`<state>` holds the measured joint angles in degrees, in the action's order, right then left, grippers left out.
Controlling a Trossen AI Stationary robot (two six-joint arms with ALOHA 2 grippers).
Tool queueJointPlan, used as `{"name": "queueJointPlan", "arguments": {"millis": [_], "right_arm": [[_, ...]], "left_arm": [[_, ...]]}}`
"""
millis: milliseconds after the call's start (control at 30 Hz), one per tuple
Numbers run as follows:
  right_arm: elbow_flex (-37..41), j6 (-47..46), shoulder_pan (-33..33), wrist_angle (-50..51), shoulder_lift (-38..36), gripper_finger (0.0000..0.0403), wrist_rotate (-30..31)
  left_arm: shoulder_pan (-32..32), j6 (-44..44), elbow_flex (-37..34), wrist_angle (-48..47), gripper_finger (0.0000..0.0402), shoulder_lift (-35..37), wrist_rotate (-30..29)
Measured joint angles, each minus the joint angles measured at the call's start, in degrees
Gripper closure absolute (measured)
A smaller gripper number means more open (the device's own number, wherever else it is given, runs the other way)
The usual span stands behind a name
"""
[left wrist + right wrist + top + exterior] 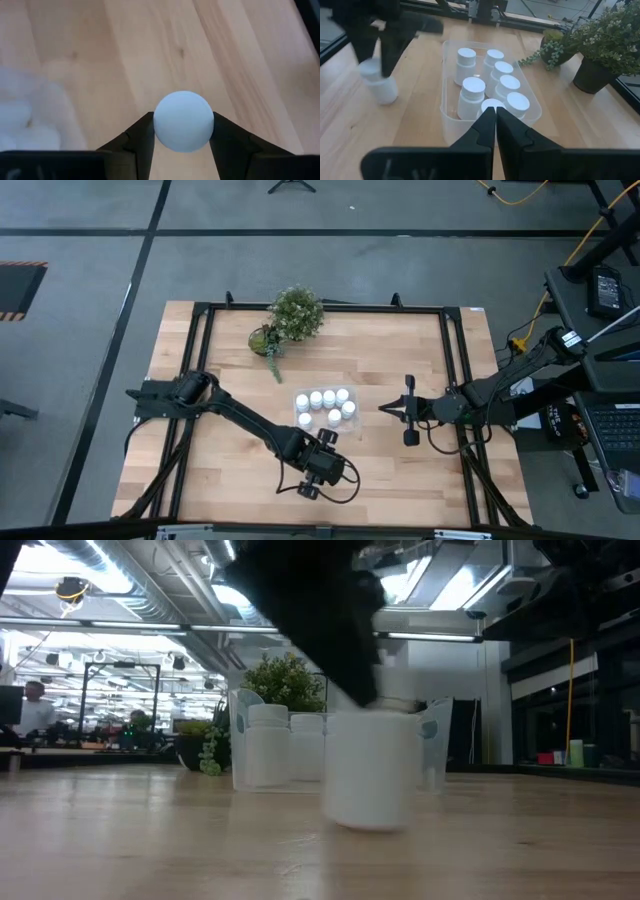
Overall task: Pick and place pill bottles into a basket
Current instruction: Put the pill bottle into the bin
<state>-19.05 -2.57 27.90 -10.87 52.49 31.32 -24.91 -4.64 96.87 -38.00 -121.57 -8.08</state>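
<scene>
Watching the left gripper (183, 132) close in on the last loose pill bottle (183, 120), I'd flag a tip-over as the main risk: the fingers (136, 145) stand on either side of the white cap, very near it, and I can't tell whether both already touch. A grip that catches only the cap's rounded edge could let it slip out on the lift. So I'm logging this gripper as partly apart around the cap, clamp confirmed.

In the low view that bottle (371, 765) is being lifted off the wood at centre frame, with the dark arm holding it from the upper left. In the high view the gripper (320, 470) sits low centre, below the basket (325, 408), which is at mid frame. The bottle is outside the basket, near it but clearly apart.

The basket (451, 95) already holds seven upright bottles. Space left looks tight, so a careless drop could bump the ones inside.

The right gripper (495, 116) waits just right of the basket in the high view, fingers together, holding nothing. The plant (290, 318) at upper centre is out of the way.
</scene>
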Motion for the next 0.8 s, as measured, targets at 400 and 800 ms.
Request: {"name": "queueJointPlan", "arguments": {"millis": [400, 800], "right_arm": [[0.0, 0.0, 0.0, 0.5, 0.0, 0.0384, 0.0], [0.0, 0.0, 0.0, 0.5, 0.0, 0.0384, 0.0]], "left_arm": [[0.3, 2.1, 0.0, -7.1, 0.025, 8.8, 1.3], [3.6, 4.9, -2.8, -8.4, 0.025, 14.7, 0.1]]}}
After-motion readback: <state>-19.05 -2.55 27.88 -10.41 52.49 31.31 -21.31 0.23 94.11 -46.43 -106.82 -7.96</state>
